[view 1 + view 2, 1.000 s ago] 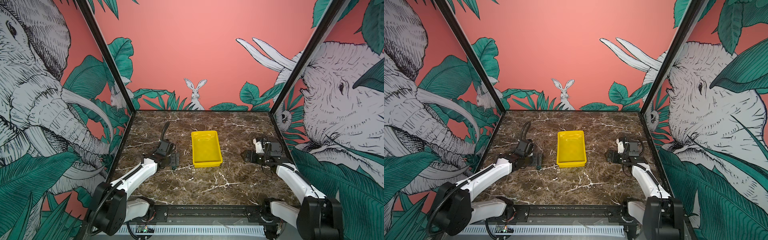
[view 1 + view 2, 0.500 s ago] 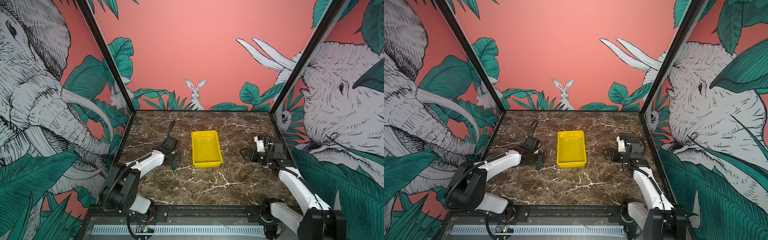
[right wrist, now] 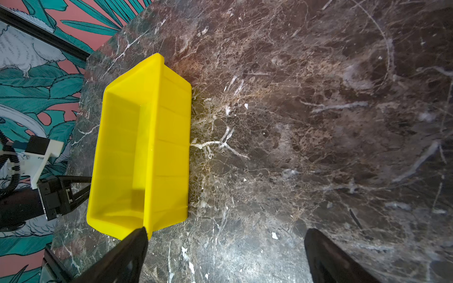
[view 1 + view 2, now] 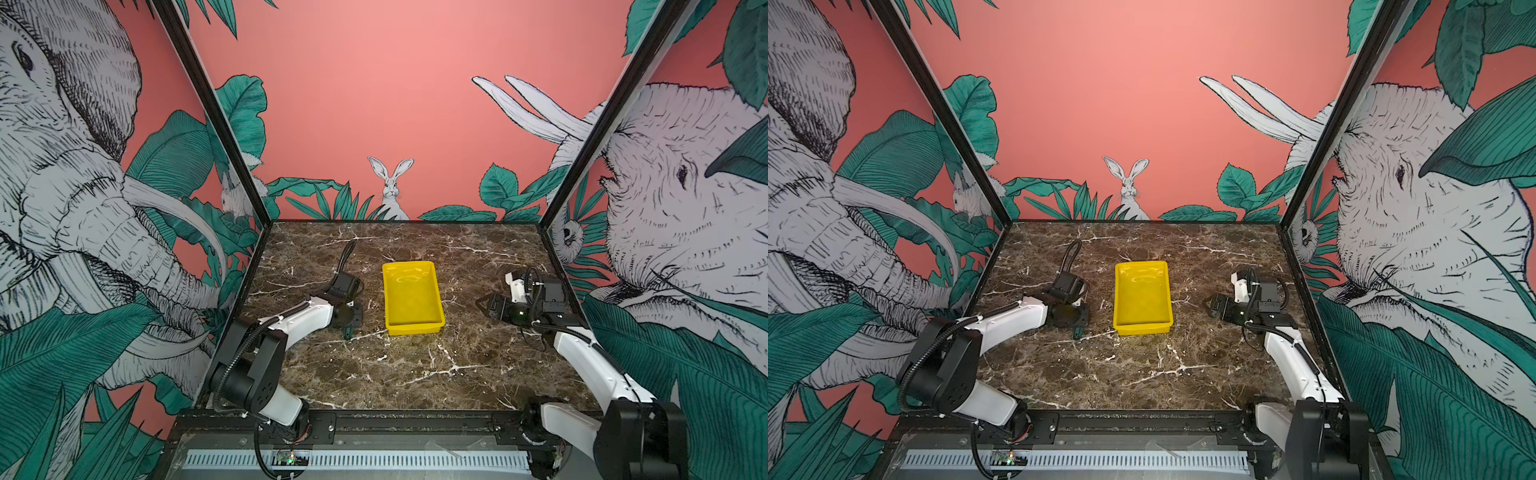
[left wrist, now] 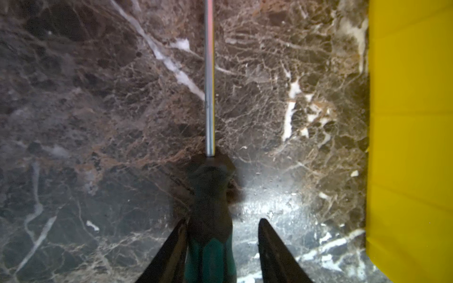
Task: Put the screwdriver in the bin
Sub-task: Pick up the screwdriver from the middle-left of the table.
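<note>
The screwdriver (image 5: 208,220) lies flat on the marble, its green and black handle between the fingers of my left gripper (image 5: 221,221) and its thin shaft pointing away. One finger touches the handle; the other stands off it with a gap, so the jaws are still open. In both top views the left gripper (image 4: 351,316) (image 4: 1079,316) sits low over the tool, whose handle end (image 4: 348,331) pokes out toward the front. The yellow bin (image 4: 413,328) (image 4: 1142,328) (image 5: 411,122) stands just right of it, with nothing inside. My right gripper (image 4: 482,305) (image 3: 226,230) hovers open to the right of the bin (image 3: 171,147).
Brown marble tabletop (image 4: 395,374) enclosed by painted walls on three sides. A black cable (image 4: 347,253) arches up behind the left wrist. The black rail (image 4: 395,419) runs along the front edge.
The left gripper's jaws have narrowed around the screwdriver handle, and the left arm has folded lower toward the table. The right gripper stayed nearly where it was.
</note>
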Controlling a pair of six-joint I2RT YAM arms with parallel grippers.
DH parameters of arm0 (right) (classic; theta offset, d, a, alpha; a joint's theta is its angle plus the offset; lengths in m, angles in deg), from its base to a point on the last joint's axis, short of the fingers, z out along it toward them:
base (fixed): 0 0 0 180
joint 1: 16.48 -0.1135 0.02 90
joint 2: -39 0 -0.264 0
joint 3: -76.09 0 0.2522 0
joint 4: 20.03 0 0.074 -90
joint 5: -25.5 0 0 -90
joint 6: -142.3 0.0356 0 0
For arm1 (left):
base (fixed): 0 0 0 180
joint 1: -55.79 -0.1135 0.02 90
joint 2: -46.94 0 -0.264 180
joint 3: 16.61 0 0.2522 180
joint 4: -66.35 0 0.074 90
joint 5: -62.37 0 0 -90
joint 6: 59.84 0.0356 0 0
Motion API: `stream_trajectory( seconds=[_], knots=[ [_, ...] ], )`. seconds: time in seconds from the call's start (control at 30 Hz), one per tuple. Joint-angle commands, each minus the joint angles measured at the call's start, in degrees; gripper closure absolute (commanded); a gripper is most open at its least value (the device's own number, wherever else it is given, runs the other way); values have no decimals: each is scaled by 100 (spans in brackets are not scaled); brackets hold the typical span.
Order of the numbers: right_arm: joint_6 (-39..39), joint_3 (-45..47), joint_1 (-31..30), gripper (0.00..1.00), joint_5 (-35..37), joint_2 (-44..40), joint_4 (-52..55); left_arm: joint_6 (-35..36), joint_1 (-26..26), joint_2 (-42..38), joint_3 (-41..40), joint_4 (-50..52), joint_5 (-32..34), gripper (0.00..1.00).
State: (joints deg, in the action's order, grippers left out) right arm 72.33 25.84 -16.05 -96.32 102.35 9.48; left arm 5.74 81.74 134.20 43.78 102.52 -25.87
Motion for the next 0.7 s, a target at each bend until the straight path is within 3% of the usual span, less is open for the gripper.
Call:
stream_trajectory(
  seconds=[0.0, 0.33, 0.67],
  knots=[
    [48, -19, 10, 1, -45, -190, 54, -46, 30, 25, 103, 124, 26, 57],
    [-30, 33, 8, 1, 94, -496, 389, 47, 33, 260, 197, 272, 145, 58],
    [63, 78, 2, 1, 159, -648, 432, 140, 34, 245, 134, 415, 276, 71]
  ],
)
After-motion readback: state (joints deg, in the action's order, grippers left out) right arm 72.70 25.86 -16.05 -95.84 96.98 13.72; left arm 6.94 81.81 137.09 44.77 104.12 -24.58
